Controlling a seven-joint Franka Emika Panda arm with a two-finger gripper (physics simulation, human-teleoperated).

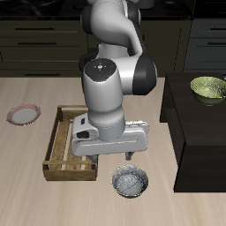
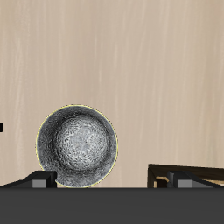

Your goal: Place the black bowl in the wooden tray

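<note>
The black bowl (image 1: pixel 130 183) stands upright on the table near its front edge, dark outside and speckled grey-white inside. The wrist view shows the black bowl (image 2: pixel 77 147) from above, partly covered by a fingertip at its lower left edge. The wooden tray (image 1: pixel 69 144), a slatted light-brown crate, lies just beside the bowl and a little farther back. My gripper (image 1: pixel 110 161) hangs open above the table, over the tray's near corner and just behind the bowl, holding nothing. In the wrist view its fingertips (image 2: pixel 39 179) show wide apart at the frame's edge.
A large black box (image 1: pixel 190 132) stands at the table's side, with a green-yellow bowl (image 1: pixel 209 88) on top. A small patterned plate (image 1: pixel 24 116) sits on the table beyond the tray. Dark cabinets run along the back.
</note>
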